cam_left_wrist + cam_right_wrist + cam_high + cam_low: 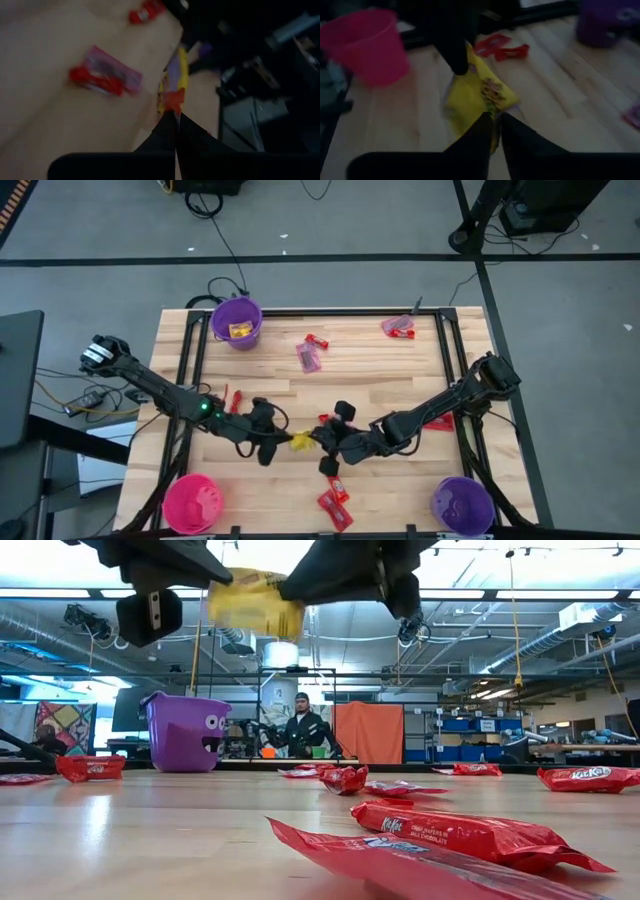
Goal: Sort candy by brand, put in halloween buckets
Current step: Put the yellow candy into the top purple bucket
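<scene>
Both arms meet mid-table over the wood top, w/ a yellow packet strung between them, lifted clear of the surface. Left gripper has its fingers pressed together on one end of the packet; from its wrist cam the two dark fingers pinch the packet's edge tight. Right gripper sits at the other end, fingers straddling the packet's edge w/ a narrow gap showing in its wrist view; can't tell if it's gripping or letting go. From table height the packet hangs up near the top, between the two dark grippers. Buckets: purple bucket at the far edge, left of centre, w/ something yellow inside; hot pink bucket at near-left corner; second purple bucket at near-right corner. Loose candy on the table: red bars near the front edge just below the grippers, a mauve packet w/ a red bar beside it toward the far side, more red and mauve pieces at the far right. A person sits in the room beyond the table.
</scene>
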